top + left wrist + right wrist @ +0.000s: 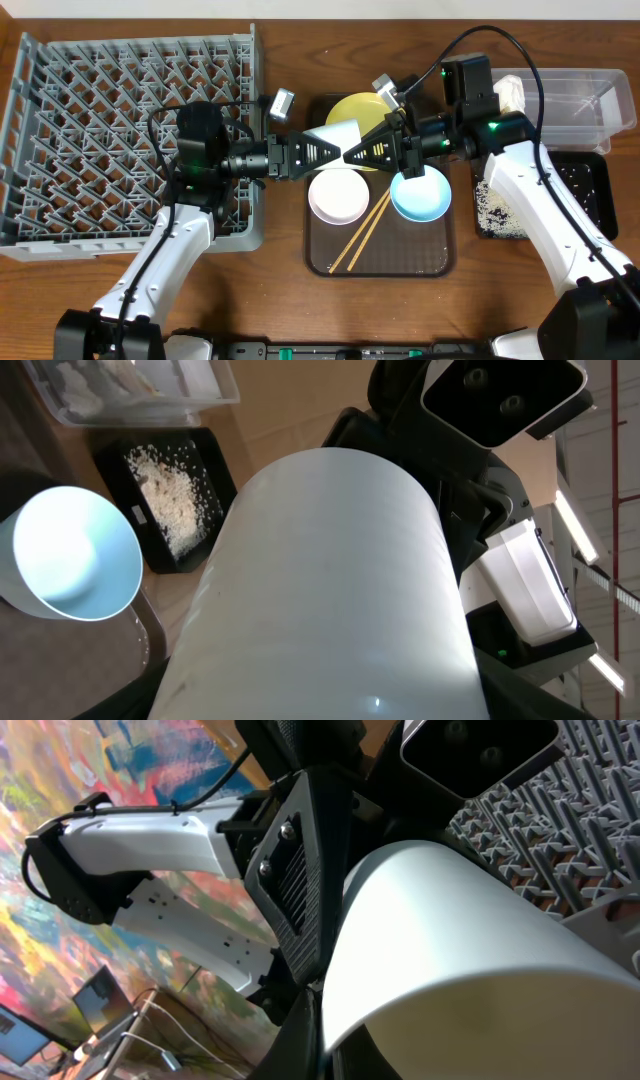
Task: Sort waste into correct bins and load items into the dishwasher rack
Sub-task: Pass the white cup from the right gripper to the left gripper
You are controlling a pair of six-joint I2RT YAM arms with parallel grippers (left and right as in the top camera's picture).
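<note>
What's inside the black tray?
Whitish crumbs lie scattered in the black tray. Seen from above, the right arm crosses over its middle, so that part is hidden.

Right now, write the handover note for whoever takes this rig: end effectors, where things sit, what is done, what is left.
Right end effector: shut on the white cup, above the brown tray.
Left end effector: at the cup, grip unclear.
On the brown tray: yellow plate, white bowl, blue bowl, chopsticks.
Done: napkin in the clear tub, crumbs in the black tray.
Left: nothing is in the rack yet; load every dish.
</note>
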